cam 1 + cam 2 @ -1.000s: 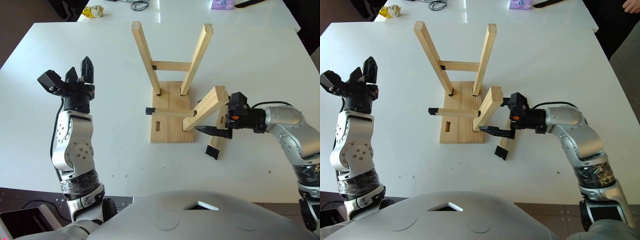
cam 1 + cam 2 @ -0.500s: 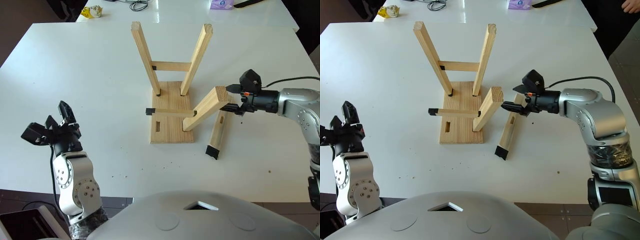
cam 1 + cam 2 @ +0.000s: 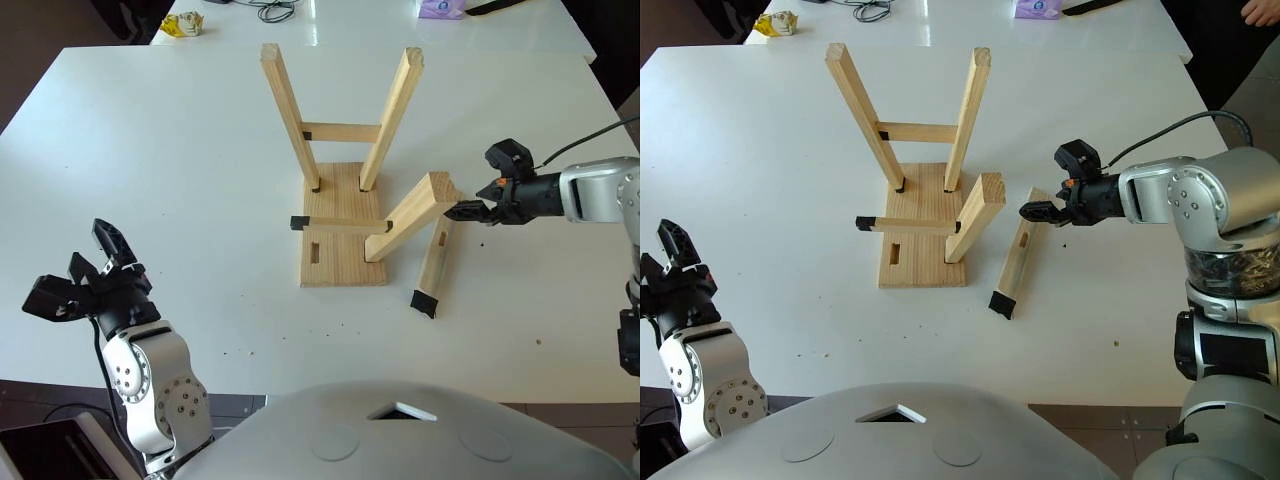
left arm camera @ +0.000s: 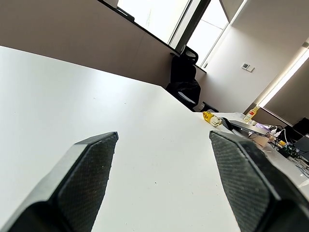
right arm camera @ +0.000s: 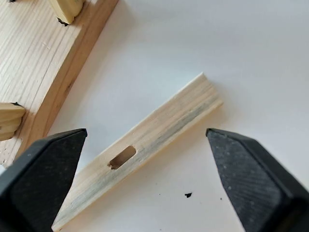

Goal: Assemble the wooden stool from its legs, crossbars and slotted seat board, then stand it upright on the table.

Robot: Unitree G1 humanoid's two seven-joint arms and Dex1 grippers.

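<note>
Right gripper [image 3: 468, 211] fingers spread at far end of loose leg [image 3: 434, 262], leg flat on table [image 3: 200, 150] just right of seat board [image 3: 340, 262], long axis near-to-far, black tip nearest robot, left gripper [image 4: 163, 137] fingers apart over table, right wrist: slotted leg face up between fingers.

The left arm is bent low at the near left, forearm upright; the left tool [image 3: 78, 278] points level, away from the robot, fingers spread wide. The right arm extends inward from the right, wrist tilted steeply down; the right tool [image 3: 462, 211] seems open, fingers apart.
</note>
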